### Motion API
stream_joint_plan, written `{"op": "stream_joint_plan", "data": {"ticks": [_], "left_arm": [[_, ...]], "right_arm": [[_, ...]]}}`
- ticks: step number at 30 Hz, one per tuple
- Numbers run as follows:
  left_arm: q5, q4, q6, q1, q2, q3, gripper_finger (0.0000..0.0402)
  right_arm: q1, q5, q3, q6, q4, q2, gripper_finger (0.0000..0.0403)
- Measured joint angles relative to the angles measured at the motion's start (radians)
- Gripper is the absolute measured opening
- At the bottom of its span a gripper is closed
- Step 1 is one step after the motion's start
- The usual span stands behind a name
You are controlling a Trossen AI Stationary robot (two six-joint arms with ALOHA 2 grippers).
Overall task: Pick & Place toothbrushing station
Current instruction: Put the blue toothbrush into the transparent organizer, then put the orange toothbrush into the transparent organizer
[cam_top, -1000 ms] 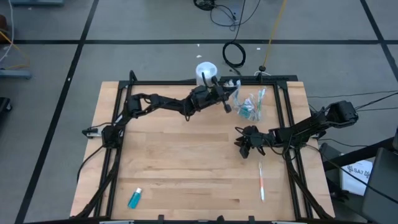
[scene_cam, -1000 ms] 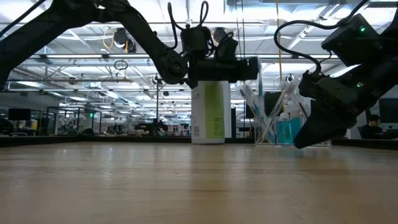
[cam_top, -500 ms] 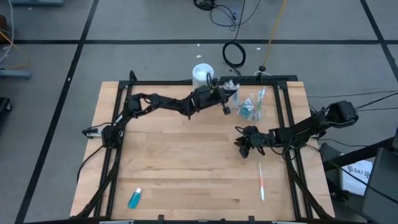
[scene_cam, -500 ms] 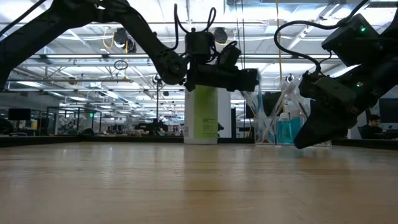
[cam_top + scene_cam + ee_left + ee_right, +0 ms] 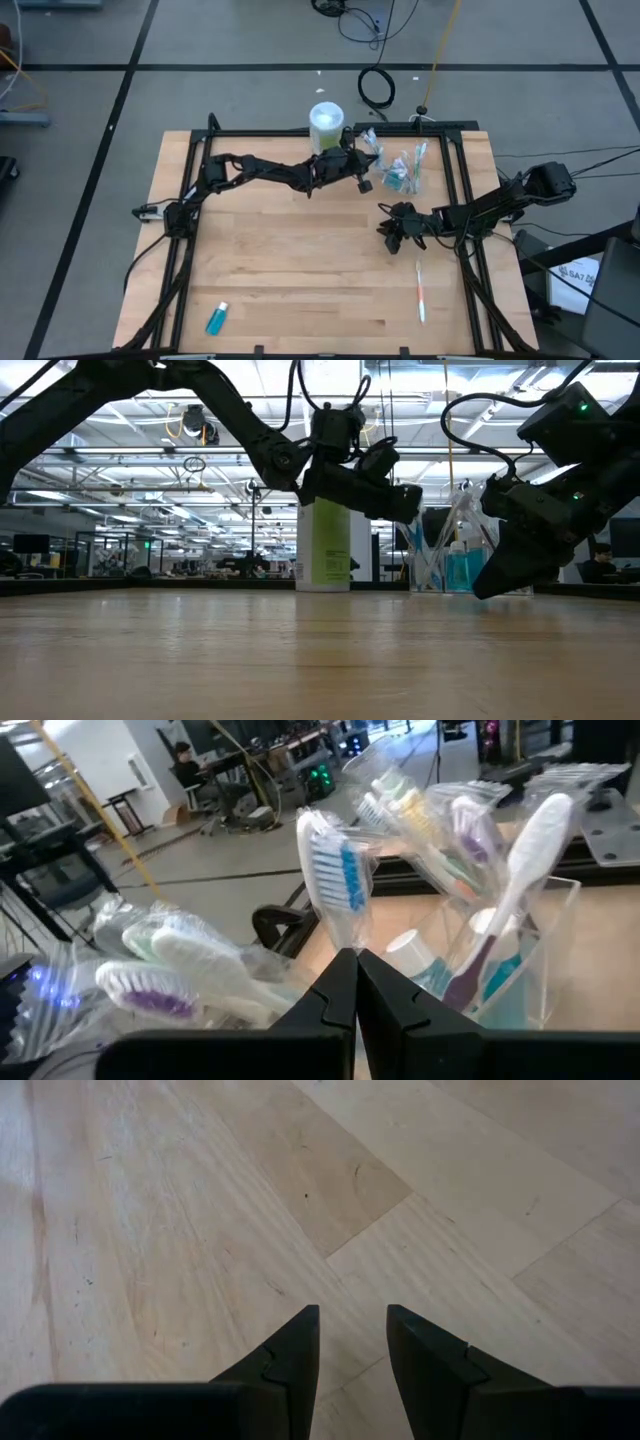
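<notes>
left gripper: up at the far side of the table, right beside the clear cup. In its own wrist view the jaws are clenched tight on the plastic wrap of a blue-bristled toothbrush, which stands up just past the tips.

right gripper: hanging low over the table on the right side, nearer than the cup. Jaws are released with a clear gap, and only bare wood shows between them in its wrist view.

clear cup: far right part of the table, stuffed with wrapped toothbrushes and teal tubes. From table level it sits between the two grippers, brushes fanning out the top.

white bottle: tall white thing with a green label, standing at the far edge just left of the cup. In the low view it's right behind the left gripper.

loose toothbrush: orange and white one lying flat on the table, near right, well apart from the cup and just nearer than the right gripper.

teal tube: lying alone at the near left corner area, far away from everything else.

table: light wood with a black frame round it, mostly bare in the middle.
</notes>
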Motion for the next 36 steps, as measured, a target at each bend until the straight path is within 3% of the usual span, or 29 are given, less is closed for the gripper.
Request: {"op": "stream_joint_plan", "data": {"ticks": [4, 16, 22, 27, 31, 36], "left_arm": [[-0.003, 0.003, -0.023, 0.0, 0.0, 0.0, 0.0005], [-0.004, -0.014, -0.057, -0.005, 0.009, -0.004, 0.0059], [-0.083, -0.058, -0.067, -0.016, 0.006, -0.003, 0.0104], [-0.151, -0.261, -0.076, -0.055, -0.07, -0.004, 0.0134], [-0.144, -0.51, -0.188, -0.079, -0.176, -0.003, 0.0137], [0.008, -0.678, -0.258, -0.08, -0.317, -0.003, 0.0138]], "right_arm": [[0.0, 0.0, 0.0, 0.0, 0.0, 0.0, 0.0114], [0.0, 0.0, 0.0, 0.0, 0.0, 0.0, 0.0114], [-0.009, 0.006, 0.0, -0.095, 0.025, 0.0, 0.0114], [-0.027, 0.006, 0.0, -0.242, 0.137, 0.0, 0.0114], [-0.031, 0.001, 0.0, -0.204, 0.202, -0.013, 0.0114], [-0.018, -0.063, 0.037, -0.136, 0.163, -0.075, 0.0114]]}}
